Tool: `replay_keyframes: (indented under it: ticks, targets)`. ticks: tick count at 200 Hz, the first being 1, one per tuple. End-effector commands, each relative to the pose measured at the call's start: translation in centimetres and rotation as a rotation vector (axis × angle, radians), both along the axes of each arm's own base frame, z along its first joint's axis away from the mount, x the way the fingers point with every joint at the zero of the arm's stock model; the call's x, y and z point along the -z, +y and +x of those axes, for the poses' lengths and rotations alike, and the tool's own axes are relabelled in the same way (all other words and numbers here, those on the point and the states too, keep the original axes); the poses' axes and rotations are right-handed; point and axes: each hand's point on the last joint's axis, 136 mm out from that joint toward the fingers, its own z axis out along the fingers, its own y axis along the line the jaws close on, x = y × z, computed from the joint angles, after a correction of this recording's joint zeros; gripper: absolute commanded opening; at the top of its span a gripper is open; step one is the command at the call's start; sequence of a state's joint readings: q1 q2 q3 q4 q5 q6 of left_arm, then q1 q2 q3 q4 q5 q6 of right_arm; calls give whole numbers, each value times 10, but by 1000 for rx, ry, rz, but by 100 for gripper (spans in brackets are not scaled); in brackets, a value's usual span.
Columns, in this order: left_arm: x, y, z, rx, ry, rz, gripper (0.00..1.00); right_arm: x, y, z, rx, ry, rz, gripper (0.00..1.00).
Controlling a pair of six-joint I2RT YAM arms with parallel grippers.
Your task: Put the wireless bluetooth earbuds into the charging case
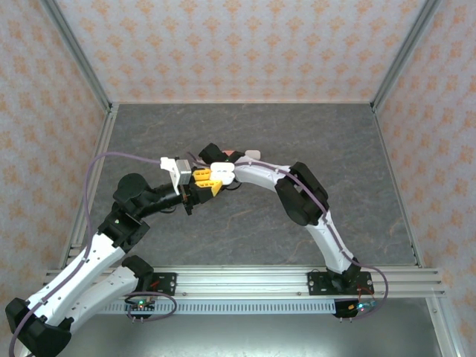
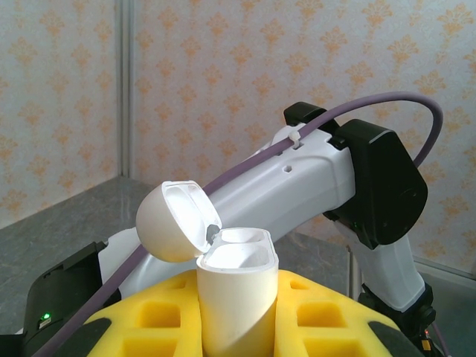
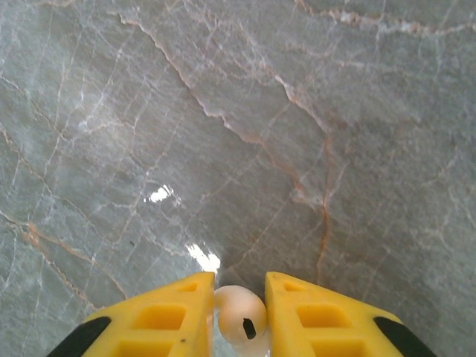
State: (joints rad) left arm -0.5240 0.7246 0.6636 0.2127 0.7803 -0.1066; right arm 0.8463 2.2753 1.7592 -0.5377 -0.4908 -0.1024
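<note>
Clamping an open-lidded white plastic pillow-shaped charging case (image 2: 236, 297) in the left gripper (image 2: 238, 327), pinching a tiny white stemmed earbud (image 3: 239, 314) in the right gripper (image 3: 239, 297). Risking a dropped bud through misaligned stem entry.

I see the right gripper (image 3: 239, 284) pinching a white earbud (image 3: 241, 316) between its yellow fingers (image 3: 167, 320), one finger on each side of the bud. Beyond the earbud lies the grey veined table (image 3: 260, 111), with two glare spots (image 3: 204, 259) just up-left of the earbud.
</note>
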Motion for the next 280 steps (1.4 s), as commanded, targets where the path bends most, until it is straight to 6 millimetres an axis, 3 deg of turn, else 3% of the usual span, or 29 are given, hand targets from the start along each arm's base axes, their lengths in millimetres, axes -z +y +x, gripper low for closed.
replay_keyframes:
  ticks: [1, 60, 120, 149, 180, 229, 280]
  targets:
    - [-7, 0, -3, 8, -16, -10, 0, -7, -16, -12, 7, 1, -56, 21]
    - [-8, 0, -4, 8, -15, -13, 0, -50, -31, 1, 116, -71, 63, 18]
    - [0, -2, 0, 6, 10, -6, 0, -107, -105, 20, 345, -218, 139, 18]
    - [6, -5, 4, 6, 27, 4, 0, -149, -142, 18, 421, -327, 181, 18]
    - [17, -8, 10, 0, 56, 16, 0, -198, -168, 8, 449, -451, 221, 18]
    - [39, -17, 25, 0, 118, 46, 0, -265, -178, -18, 433, -563, 370, 18]
    - [51, -28, 36, 25, 158, 64, 0, -299, -168, -43, 359, -686, 430, 18]
